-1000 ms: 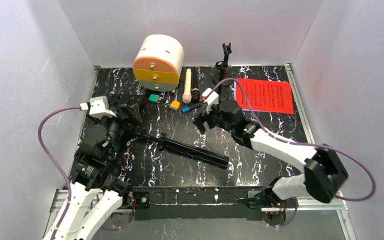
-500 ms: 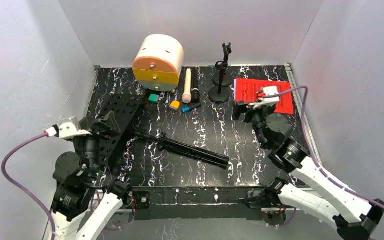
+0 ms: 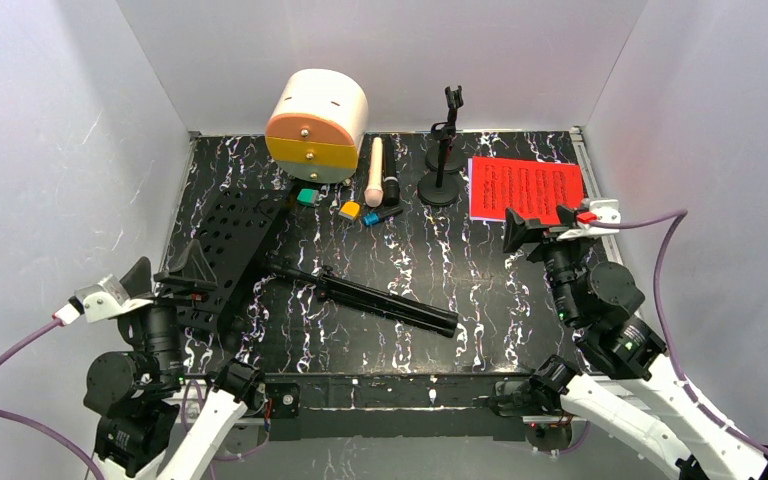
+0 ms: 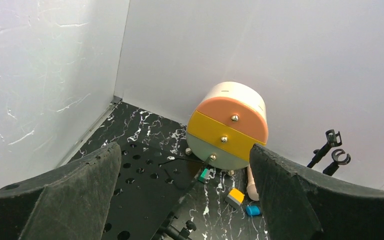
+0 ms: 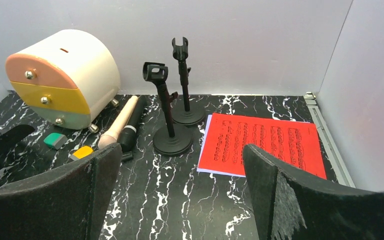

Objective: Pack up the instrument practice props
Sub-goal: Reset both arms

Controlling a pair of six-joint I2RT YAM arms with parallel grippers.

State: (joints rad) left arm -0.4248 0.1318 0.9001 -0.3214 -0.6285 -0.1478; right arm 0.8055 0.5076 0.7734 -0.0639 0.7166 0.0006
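The black perforated music rack (image 3: 230, 245) lies flat at the left, its folded tripod legs (image 3: 380, 300) stretching toward the middle. A red sheet-music page (image 3: 525, 188) lies at the back right. Two black round-based mic holders (image 3: 440, 190) stand upright beside it. A cream microphone (image 3: 373, 170) and a black microphone (image 3: 390, 175) lie side by side near the drawer box. My left gripper (image 3: 170, 275) hovers open and empty over the rack's near-left end (image 4: 140, 185). My right gripper (image 3: 558, 228) is open and empty, just in front of the red page (image 5: 262, 142).
A round cream box with pink, yellow and pale green drawers (image 3: 317, 125) stands at the back. Small green (image 3: 307, 197), yellow (image 3: 350, 210) and blue (image 3: 372, 217) pieces lie in front of it. White walls close in the back and both sides.
Both arms have drawn back toward the near edge, the left away from the rack, the right from the middle over to the right beside the red page. Both jaws opened slightly wider.
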